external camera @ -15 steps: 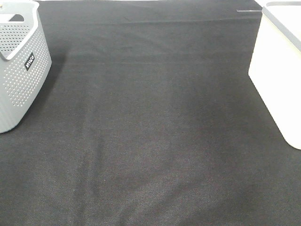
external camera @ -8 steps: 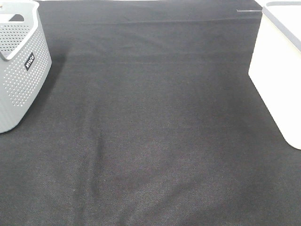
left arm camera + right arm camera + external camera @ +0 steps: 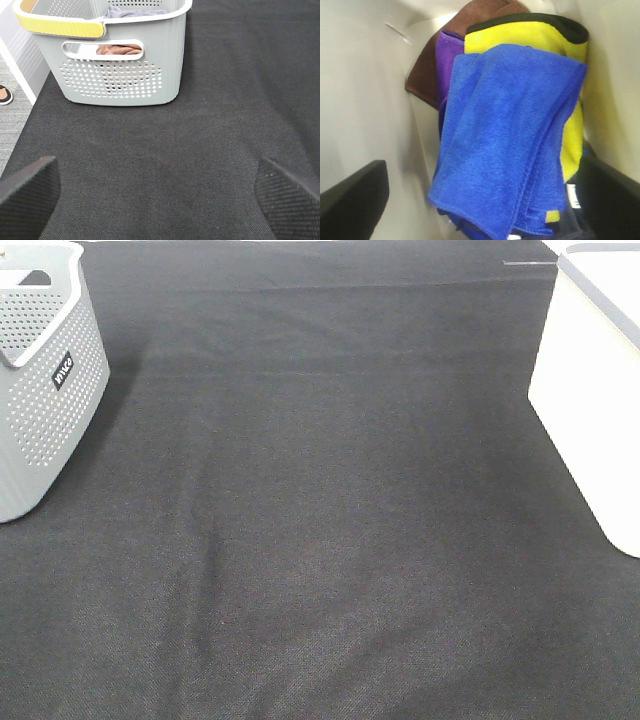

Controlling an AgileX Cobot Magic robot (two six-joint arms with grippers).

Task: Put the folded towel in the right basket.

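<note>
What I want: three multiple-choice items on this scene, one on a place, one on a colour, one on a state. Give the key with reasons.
1. Where does the blue towel lie?
A. on a chair
B. on the floor
C. in the white basket

2. What colour is the grey basket's handle?
A. yellow
B. red
C. green

3. How do the left jaws stand?
A. shut on a towel
B. open, holding nothing
C. shut, empty

Key:
1 C, white walls surround it in the right wrist view.
2 A, a yellow bar runs along the rim.
3 B, the pads sit far apart with only black cloth between them.
</note>
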